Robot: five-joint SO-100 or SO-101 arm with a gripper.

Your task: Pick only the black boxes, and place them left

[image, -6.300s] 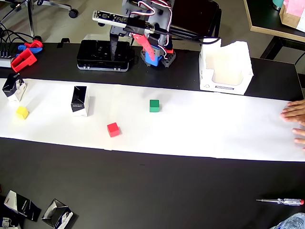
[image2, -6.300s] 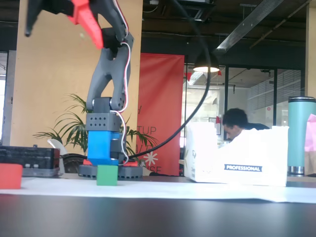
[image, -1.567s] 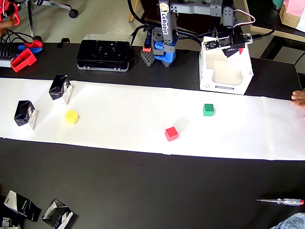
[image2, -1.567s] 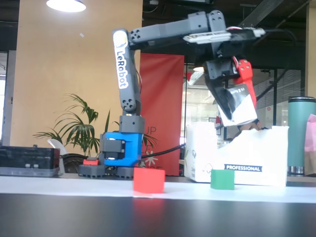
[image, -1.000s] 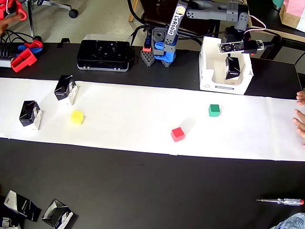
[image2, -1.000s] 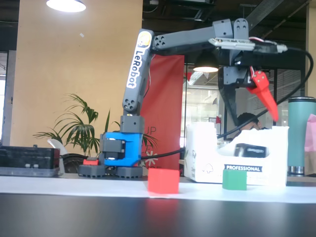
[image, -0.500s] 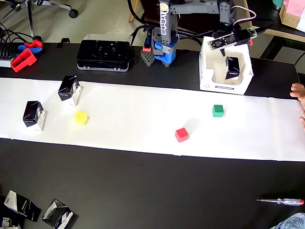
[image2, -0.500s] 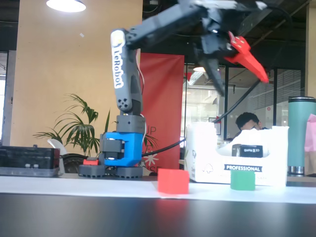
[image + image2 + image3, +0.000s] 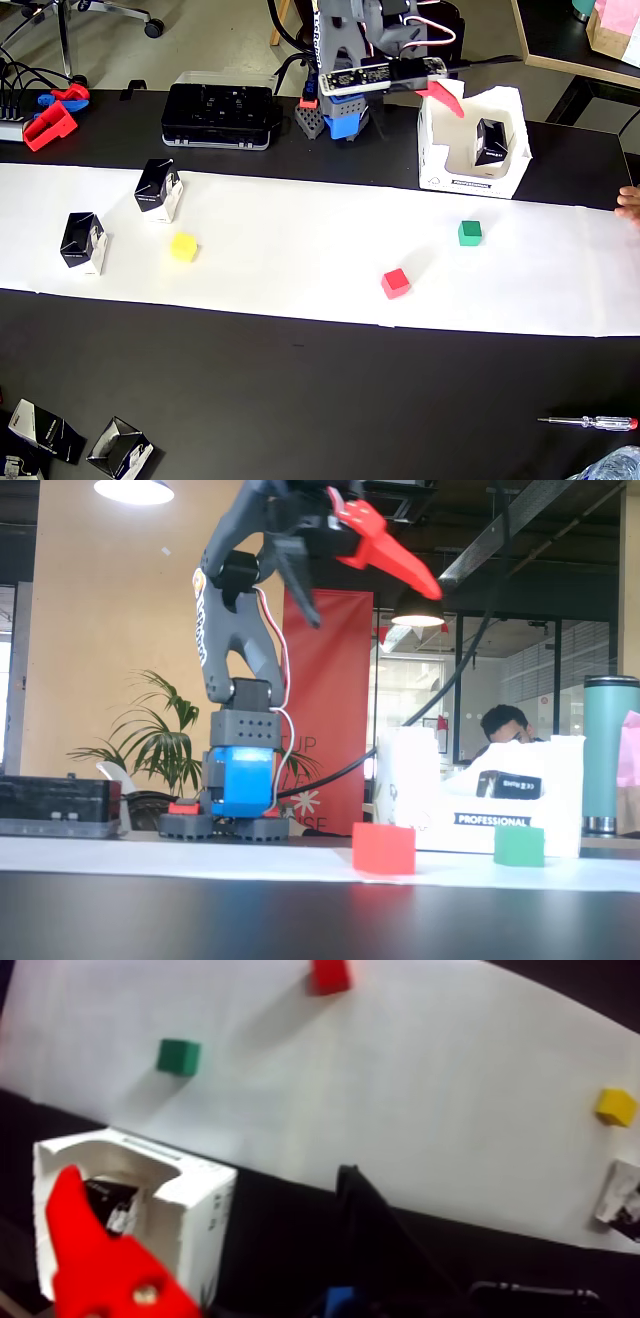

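Hovering high above the table, the red-and-black two-finger gripper (image 9: 440, 95) has its jaws spread wide and holds nothing; the overhead view puts it at the left edge of the open white cardboard bin (image 9: 436, 160). One small black carton with white print (image 9: 490, 142) lies inside that bin, tilted against the right wall; the fixed view shows its printed face (image 9: 509, 784) over the bin's front lip. Two more black cartons with white side panels stand upright on the long white paper strip (image 9: 300, 255) at its left end in the overhead view: one (image 9: 159, 190) near the strip's far edge, the other (image 9: 83, 243) nearer the camera and further left. Small yellow cube (image 9: 183, 247) sits just right of them. Red cube (image 9: 395, 283) and green cube (image 9: 470, 233) lie apart on the strip, below the bin
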